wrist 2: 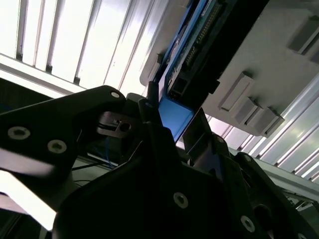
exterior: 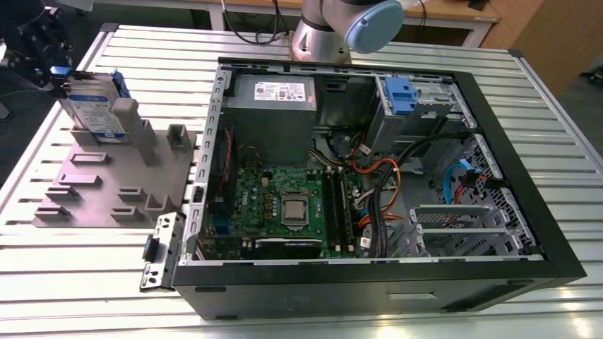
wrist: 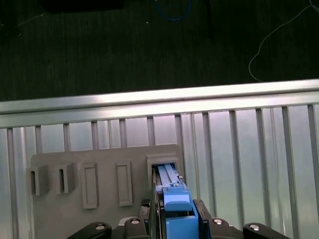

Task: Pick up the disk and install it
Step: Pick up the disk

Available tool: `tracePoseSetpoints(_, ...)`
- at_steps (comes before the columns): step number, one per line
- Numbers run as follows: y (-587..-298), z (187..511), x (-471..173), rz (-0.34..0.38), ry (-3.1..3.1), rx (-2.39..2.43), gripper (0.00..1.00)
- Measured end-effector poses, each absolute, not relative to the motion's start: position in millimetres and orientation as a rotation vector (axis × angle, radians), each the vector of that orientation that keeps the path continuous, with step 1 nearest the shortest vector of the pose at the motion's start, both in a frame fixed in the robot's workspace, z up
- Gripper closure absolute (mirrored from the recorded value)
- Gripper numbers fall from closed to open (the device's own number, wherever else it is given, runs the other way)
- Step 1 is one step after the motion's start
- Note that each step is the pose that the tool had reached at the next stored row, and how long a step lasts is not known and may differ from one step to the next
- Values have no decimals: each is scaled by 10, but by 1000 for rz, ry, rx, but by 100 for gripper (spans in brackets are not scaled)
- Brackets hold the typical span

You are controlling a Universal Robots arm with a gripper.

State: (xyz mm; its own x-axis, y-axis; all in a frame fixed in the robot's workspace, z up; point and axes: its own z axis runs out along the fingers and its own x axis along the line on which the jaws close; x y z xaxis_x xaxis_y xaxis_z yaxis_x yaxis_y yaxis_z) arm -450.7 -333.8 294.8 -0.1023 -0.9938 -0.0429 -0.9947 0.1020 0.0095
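— Where's the disk (exterior: 94, 106)?
— Standing on edge in the grey holder (exterior: 94, 191) on the surface (exterior: 141, 42), far side, at the exterior view's left of the open case (exterior: 377, 272).
— And the claw (wrist: 178, 219)?
— It looks closed on the disk's blue end, going by the first wrist view. I'd call this the pick-up step, with nothing installed yet. Freeing it calls for a straight pull along the slot.
— Any writing?
— A white-and-blue label on the disk, but its print is unreadable.

Blue plastic-framed disk (exterior: 92, 106); matt grey fixture (exterior: 94, 185)
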Motion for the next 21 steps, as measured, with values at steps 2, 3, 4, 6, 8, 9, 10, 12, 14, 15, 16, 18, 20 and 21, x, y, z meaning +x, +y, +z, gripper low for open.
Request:
tracePoseSetpoints(2, -3338, 2942, -4505, 57, 2321, -2079, 55)
tracePoseSetpoints(3, -3338, 2935, -4505, 57, 2322, -2079, 55)
tracePoseSetpoints(4, -3338, 2928, -4505, 57, 2322, -2079, 55)
tracePoseSetpoints(6, -3338, 2913, -4501, 57, 2322, -2080, 55)
tracePoseSetpoints(8, -3339, 2906, -4499, 55, 2323, -2080, 55)
tracePoseSetpoints(9, -3339, 2906, -4499, 55, 2323, -2080, 55)
tracePoseSetpoints(10, -3339, 2906, -4499, 55, 2323, -2081, 55)
tracePoseSetpoints(12, -3339, 2905, -4499, 54, 2323, -2081, 55)
tracePoseSetpoints(14, -3339, 2904, -4499, 53, 2323, -2081, 55)
tracePoseSetpoints(15, -3338, 2904, -4499, 53, 2323, -2081, 55)
tracePoseSetpoints(16, -3332, 2902, -4499, 53, 2323, -2081, 55)
tracePoseSetpoints(18, -3322, 2903, -4500, 53, 2323, -2081, 55)
tracePoseSetpoints(20, -3319, 2902, -4500, 53, 2323, -2081, 55)
tracePoseSetpoints(21, -3317, 2902, -4499, 53, 2323, -2081, 55)
